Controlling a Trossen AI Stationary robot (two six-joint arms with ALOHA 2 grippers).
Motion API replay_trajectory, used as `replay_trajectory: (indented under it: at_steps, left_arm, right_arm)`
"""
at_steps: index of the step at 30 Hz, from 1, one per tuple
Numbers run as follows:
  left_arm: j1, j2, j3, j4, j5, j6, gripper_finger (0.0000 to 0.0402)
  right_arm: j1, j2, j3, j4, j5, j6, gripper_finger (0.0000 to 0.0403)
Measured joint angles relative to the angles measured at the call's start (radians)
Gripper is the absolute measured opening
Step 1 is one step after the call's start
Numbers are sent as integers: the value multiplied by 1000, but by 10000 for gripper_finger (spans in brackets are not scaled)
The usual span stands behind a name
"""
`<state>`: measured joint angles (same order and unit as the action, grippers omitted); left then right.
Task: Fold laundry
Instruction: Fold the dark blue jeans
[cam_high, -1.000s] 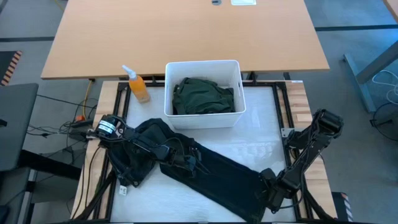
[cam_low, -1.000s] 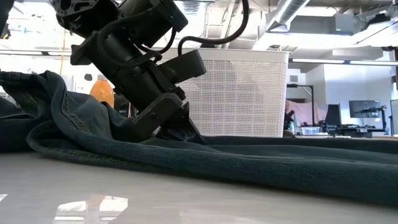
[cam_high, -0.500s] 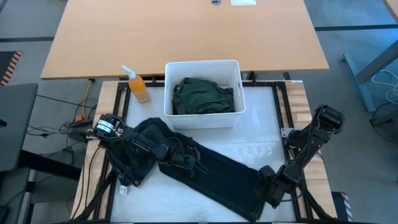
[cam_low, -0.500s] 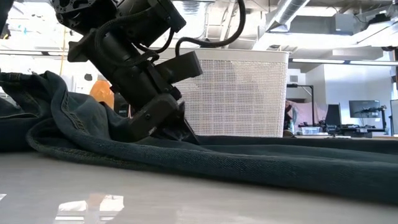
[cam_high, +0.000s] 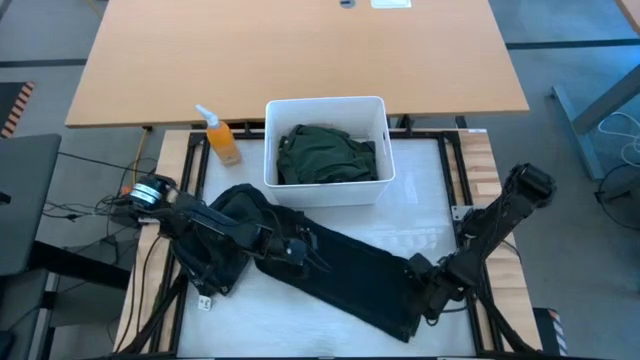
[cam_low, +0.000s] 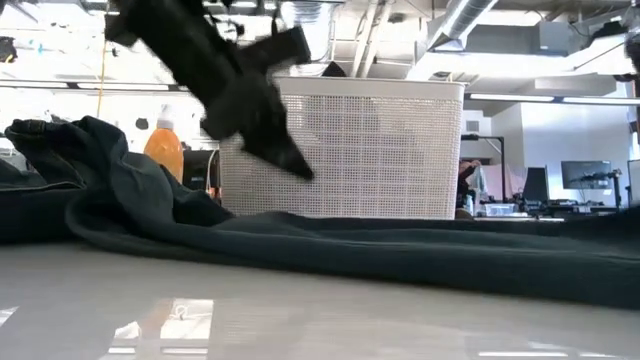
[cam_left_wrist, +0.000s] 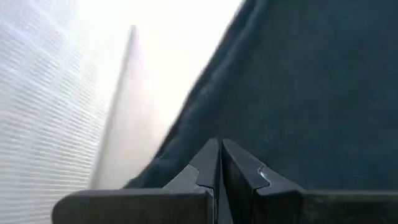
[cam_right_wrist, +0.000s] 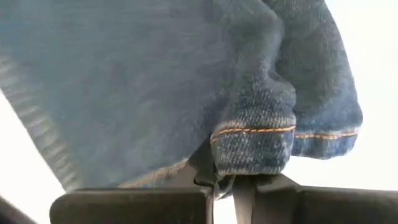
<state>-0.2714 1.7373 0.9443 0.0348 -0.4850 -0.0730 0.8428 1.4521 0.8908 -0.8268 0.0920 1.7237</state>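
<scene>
Long dark denim trousers (cam_high: 340, 270) lie slantwise on the white table, waist bunched at the left (cam_high: 235, 225), leg end at the near right. My left gripper (cam_high: 305, 252) is shut and hangs above the trousers' middle, clear of the cloth in the low view (cam_low: 295, 165); nothing shows between its fingers (cam_left_wrist: 221, 155). My right gripper (cam_high: 418, 295) is shut on the leg end. A dark green garment (cam_high: 325, 155) lies crumpled in the white bin (cam_high: 325, 103). My right gripper pinches the stitched hem (cam_right_wrist: 249, 146) at the trousers' leg end between its two fingers. The hem is bunched there, more than one layer. The fingers come low from the table's near right. The rest of the trousers lies on the table.
The white bin stands at the table's far middle, close behind the trousers. An orange spray bottle (cam_high: 222, 140) stands left of it. Bare white table (cam_high: 420, 200) lies right of the bin. A wooden desk (cam_high: 300, 50) is beyond the far edge.
My left gripper has risen off the trousers; the cloth under it has sunk flatter. My right gripper has moved toward the table's left and far edges, and the leg end has shifted with it.
</scene>
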Motion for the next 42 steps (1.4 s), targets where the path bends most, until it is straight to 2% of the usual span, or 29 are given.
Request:
replay_trajectory:
  at_steps: [6,11,15,18,20,24,27,31,33,38,40,42]
  left_arm:
    - [-7,-94,0,-42,47,-17,7]
    - [-26,-92,-11,-42,127,-61,7]
    - [-37,-10,-36,120,150,-99,7]
    - [-41,116,-13,324,222,-101,7]
    - [-47,211,35,387,270,-100,6]
    - [-48,388,209,399,295,-94,6]
    - [-46,498,385,394,384,-61,6]
    - [-56,620,686,336,510,18,6]
    - [-65,665,845,252,546,71,6]
    - [-69,755,1198,67,552,193,6]
    - [-68,771,1301,-51,551,222,6]
    - [-66,770,1349,-188,536,257,6]
  right_arm:
    - [40,-113,253,-406,-40,-7,42]
    - [80,-134,507,-630,59,-22,43]
    - [107,-136,686,-660,166,-122,43]
    - [108,-134,794,-659,243,-214,44]
    - [103,-134,856,-667,298,-273,44]
    - [94,-128,974,-669,383,-412,44]
    - [70,-122,1070,-652,439,-554,44]
    - [30,-115,1185,-614,523,-749,44]
    - [-1,-110,1233,-587,553,-851,44]
    - [-92,-110,1307,-524,589,-1034,44]
    - [-124,-110,1318,-515,580,-1074,44]
    - [-143,-110,1318,-527,568,-1079,44]
